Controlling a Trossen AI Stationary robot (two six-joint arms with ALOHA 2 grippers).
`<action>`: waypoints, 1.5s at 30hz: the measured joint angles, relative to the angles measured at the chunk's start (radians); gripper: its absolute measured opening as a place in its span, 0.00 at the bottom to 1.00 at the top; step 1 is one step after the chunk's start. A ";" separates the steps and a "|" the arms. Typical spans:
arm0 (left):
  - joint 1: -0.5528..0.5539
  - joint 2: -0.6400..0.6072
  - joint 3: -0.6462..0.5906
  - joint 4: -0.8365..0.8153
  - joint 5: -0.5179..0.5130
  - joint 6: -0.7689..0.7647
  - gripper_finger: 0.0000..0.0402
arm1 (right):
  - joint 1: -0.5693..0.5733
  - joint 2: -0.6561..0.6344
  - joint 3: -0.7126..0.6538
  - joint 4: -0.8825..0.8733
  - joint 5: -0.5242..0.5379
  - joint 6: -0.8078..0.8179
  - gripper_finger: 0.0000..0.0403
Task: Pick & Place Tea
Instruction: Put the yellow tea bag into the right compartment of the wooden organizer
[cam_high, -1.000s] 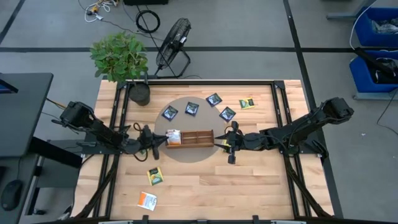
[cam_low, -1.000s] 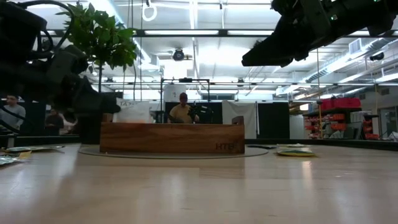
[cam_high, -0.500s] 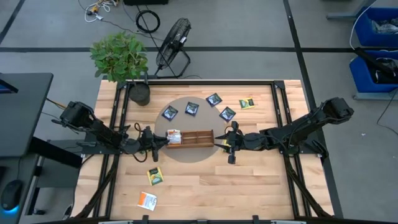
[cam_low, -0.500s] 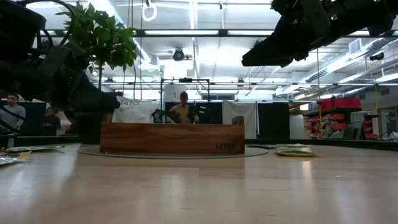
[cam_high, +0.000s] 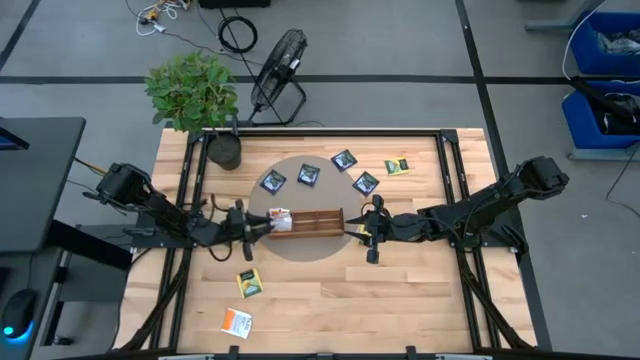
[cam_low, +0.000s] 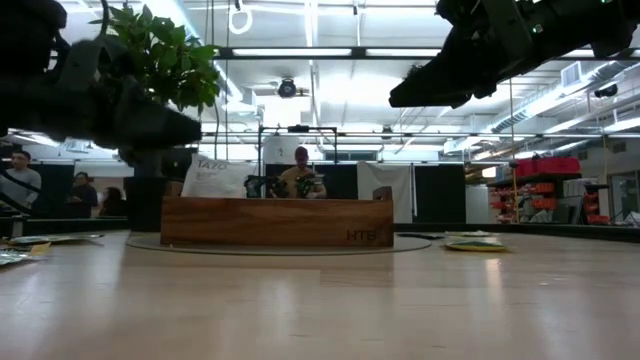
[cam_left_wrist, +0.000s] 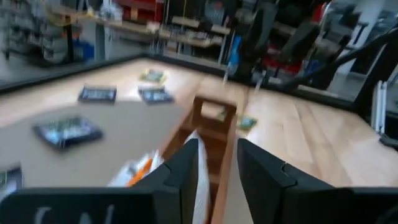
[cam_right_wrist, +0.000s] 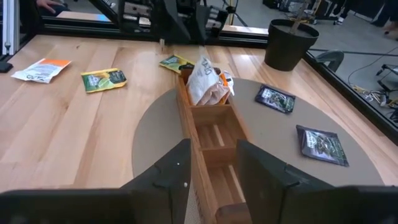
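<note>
A long brown wooden tray (cam_high: 312, 220) lies on a round grey mat. Orange-and-white tea sachets (cam_high: 280, 218) stand upright in its left end compartment, where the low view shows a white sachet (cam_low: 214, 176) sticking up above the wall. My left gripper (cam_high: 257, 224) hovers open just left of that end. In the left wrist view a white sachet edge (cam_left_wrist: 199, 186) shows between its fingers. My right gripper (cam_high: 362, 228) waits open at the tray's right end (cam_right_wrist: 214, 134), above the table. Dark navy sachets (cam_high: 308, 175) lie flat on the mat. My left gripper (cam_left_wrist: 217, 171) stands with its fingers above and just left of the white sachet's upper edge (cam_left_wrist: 198, 177), coming level from the table's left. I cannot tell whether a finger touches it. The sachet stands in the tray's left compartment.
More sachets lie flat: yellow-green ones (cam_high: 249, 283) (cam_high: 397, 167) and an orange-and-white one (cam_high: 237, 322) on bare wood. A potted plant (cam_high: 224, 150) stands at the far left corner. People stand in the room beyond the table (cam_low: 300, 175). Bare wood stretches along the near edge.
My left gripper has risen and drawn slightly back toward the table's left edge, away from the tray's left end. This has uncovered the white sachet standing in that compartment. The right arm has kept still.
</note>
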 joint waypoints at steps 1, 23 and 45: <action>0.000 0.000 0.000 0.031 -0.001 0.034 0.29 | 0.000 0.000 0.000 0.000 0.001 0.000 0.33; 0.188 -0.019 0.044 0.080 0.196 0.140 0.29 | -0.065 -0.006 -0.170 0.234 -0.012 0.046 0.33; 0.550 -0.136 0.232 -0.315 0.723 0.066 0.29 | -0.230 -0.234 -0.138 -0.575 -0.281 0.430 0.50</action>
